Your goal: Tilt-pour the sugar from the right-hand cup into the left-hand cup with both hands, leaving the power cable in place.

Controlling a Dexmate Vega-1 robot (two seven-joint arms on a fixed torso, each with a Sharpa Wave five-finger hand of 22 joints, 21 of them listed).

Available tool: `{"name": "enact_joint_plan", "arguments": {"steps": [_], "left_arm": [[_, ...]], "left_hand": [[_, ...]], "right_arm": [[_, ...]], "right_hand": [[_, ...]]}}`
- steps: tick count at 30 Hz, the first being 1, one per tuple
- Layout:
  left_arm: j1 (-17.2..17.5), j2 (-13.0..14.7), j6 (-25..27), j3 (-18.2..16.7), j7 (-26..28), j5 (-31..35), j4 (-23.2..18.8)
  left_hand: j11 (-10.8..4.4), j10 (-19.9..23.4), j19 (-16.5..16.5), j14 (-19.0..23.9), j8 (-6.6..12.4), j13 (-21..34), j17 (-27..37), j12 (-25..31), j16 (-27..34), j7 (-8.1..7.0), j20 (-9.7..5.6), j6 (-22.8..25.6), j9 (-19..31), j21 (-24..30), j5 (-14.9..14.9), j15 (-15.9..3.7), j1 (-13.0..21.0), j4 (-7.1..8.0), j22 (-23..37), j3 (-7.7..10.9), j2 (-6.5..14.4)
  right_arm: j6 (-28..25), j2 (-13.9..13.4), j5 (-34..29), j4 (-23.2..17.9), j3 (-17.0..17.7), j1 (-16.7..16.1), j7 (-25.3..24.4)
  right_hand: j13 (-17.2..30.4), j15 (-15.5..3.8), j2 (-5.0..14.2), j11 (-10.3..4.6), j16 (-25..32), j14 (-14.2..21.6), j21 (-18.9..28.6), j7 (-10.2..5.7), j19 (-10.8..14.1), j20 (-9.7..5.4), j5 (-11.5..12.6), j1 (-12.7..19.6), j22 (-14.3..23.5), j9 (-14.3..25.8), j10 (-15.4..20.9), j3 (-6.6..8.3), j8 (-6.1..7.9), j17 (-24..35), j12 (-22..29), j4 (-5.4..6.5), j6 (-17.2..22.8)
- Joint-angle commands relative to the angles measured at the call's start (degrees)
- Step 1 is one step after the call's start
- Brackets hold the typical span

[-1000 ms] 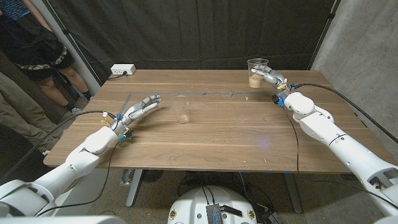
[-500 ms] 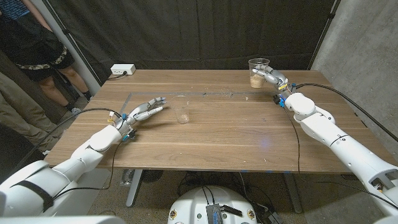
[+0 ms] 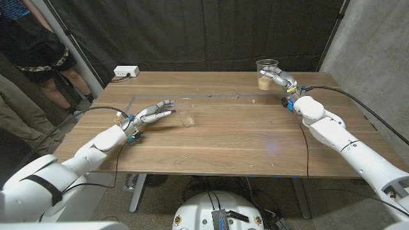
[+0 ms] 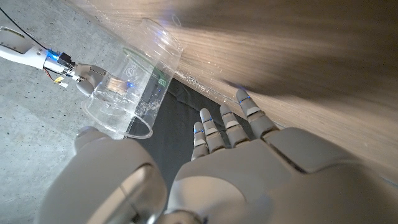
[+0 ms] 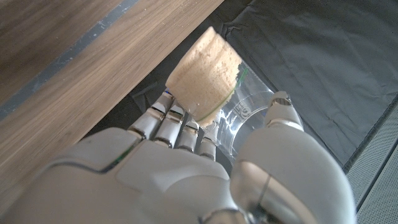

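A clear cup of brown sugar [image 3: 266,72] is held upright above the table's far right, and my right hand [image 3: 280,80] grips it from the side. In the right wrist view my fingers [image 5: 180,127] wrap the sugar cup [image 5: 208,71]. An empty clear cup [image 3: 186,112] stands left of the table's middle. My left hand [image 3: 151,113] is open just left of it, fingers stretched toward it with a small gap. The left wrist view shows the empty cup [image 4: 134,87] beyond my left hand [image 4: 249,168].
A white power strip [image 3: 125,71] lies at the table's far left corner. A thin blue tape line [image 3: 211,96] runs across the wood behind the empty cup. A person [image 3: 38,45] stands off the table's left side. Black curtains hang behind.
My left hand has slid to the right, closer to the empty cup. My right hand has shifted slightly with the sugar cup in its grip.
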Motion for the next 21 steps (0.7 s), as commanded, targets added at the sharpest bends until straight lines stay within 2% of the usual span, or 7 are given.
{"name": "enact_joint_plan", "arguments": {"steps": [1,11,21], "left_arm": [[-1.21,-0.56,-0.94,1.00,-1.68,0.31,1.36],[-1.36,-0.58,-0.65,1.76,-1.31,1.54,0.46],[-1.16,-0.14,0.75,2.71,0.24,3.75,-2.60]], "left_hand": [[0.06,-0.29,-0.16,-0.21,-0.02,0.17,0.18,0.14,-0.25,-0.06,-0.10,-0.44,0.06,0.02,0.37,-4.15,0.59,-0.15,0.14,-0.49,0.15],[0.12,-0.62,-0.46,-0.46,-0.14,0.18,0.17,0.12,-0.33,0.02,0.05,-0.94,0.08,-0.08,0.58,-4.13,1.23,-0.39,0.14,-0.77,0.25],[0.05,-1.27,-0.95,-1.10,-0.06,0.18,0.16,-0.01,-0.54,0.06,0.08,-0.98,0.11,-0.23,0.87,-3.92,2.05,-0.68,0.14,-1.00,0.47]], "right_arm": [[-0.77,-0.64,-0.12,-1.75,0.54,-1.07,-0.80],[-0.43,-1.06,0.24,-2.42,1.21,-2.04,-1.23],[0.17,-1.86,0.93,-2.98,2.13,-3.32,-1.36]], "right_hand": [[0.17,-10.02,0.44,-0.12,-0.18,0.68,0.21,0.18,0.15,-0.15,0.04,-0.12,0.25,0.28,0.38,0.14,0.25,0.32,0.27,0.30,0.51],[0.32,-9.96,0.40,-0.04,-0.36,0.76,0.14,0.35,0.03,-0.17,0.02,-0.30,0.24,0.28,0.44,0.09,0.35,0.42,0.35,0.37,0.82],[0.47,-9.96,0.43,-0.04,-0.51,0.80,0.11,0.42,0.00,-0.16,0.03,-0.32,0.23,0.27,0.57,0.11,0.46,0.56,0.45,0.36,1.20]]}}
